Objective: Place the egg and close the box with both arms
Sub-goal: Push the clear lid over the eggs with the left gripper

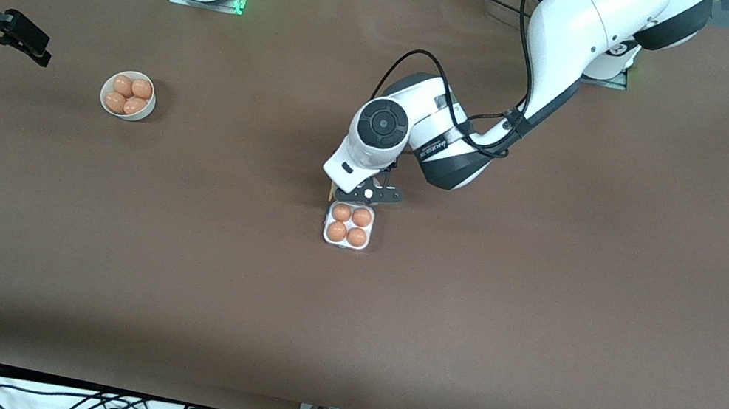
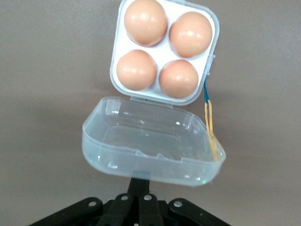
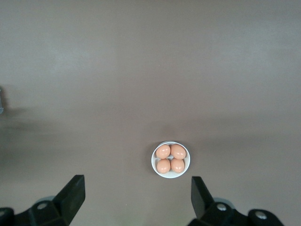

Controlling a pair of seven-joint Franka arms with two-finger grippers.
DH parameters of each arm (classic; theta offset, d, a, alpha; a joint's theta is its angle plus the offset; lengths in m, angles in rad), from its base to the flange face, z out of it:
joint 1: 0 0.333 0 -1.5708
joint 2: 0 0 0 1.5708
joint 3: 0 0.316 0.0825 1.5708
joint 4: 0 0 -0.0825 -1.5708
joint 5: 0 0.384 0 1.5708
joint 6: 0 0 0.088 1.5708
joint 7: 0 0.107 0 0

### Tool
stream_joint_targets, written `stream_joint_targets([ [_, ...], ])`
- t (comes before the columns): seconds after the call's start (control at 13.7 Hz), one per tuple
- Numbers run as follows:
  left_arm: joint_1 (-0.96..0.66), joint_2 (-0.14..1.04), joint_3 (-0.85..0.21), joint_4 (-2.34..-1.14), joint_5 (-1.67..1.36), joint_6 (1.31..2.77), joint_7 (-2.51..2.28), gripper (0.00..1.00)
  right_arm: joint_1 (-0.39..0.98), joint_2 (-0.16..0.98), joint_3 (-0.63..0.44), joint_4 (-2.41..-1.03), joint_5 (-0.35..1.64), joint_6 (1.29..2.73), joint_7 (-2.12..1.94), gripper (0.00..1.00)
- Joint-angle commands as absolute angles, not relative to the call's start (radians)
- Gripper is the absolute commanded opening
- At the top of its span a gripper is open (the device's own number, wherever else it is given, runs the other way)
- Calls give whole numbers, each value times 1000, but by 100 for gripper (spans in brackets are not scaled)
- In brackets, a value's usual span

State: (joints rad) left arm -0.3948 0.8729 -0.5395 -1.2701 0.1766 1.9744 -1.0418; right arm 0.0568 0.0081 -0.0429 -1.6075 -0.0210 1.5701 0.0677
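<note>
The clear box (image 1: 349,224) sits mid-table, and each cell of its pale tray (image 2: 162,51) holds an orange-brown egg (image 2: 136,69). Its transparent lid (image 2: 150,141) is swung open on the side farther from the front camera and tilted up. My left gripper (image 1: 370,194) is over that lid. In the left wrist view my left gripper (image 2: 141,183) is shut on the tab at the lid's free edge. My right gripper (image 1: 26,41) waits high over the table at the right arm's end, open and empty; it also shows in the right wrist view (image 3: 136,186).
A round white bowl (image 1: 148,110) with several more eggs stands toward the right arm's end; it also shows in the right wrist view (image 3: 170,175). A thin yellow and blue cord (image 2: 209,117) hangs at one side of the box. Bare brown tabletop lies all around.
</note>
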Motion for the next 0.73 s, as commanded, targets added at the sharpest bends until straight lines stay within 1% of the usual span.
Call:
stream_joint_targets([
  [0.0, -410, 891, -532, -1227, 196, 1979, -1022, 0, 57, 11, -43, -1594, -6, 1568, 60, 100],
  [0.66, -411, 893, -494, -1180, 195, 1985, -994, 0, 57, 11, -43, -1594, -6, 1568, 60, 100],
])
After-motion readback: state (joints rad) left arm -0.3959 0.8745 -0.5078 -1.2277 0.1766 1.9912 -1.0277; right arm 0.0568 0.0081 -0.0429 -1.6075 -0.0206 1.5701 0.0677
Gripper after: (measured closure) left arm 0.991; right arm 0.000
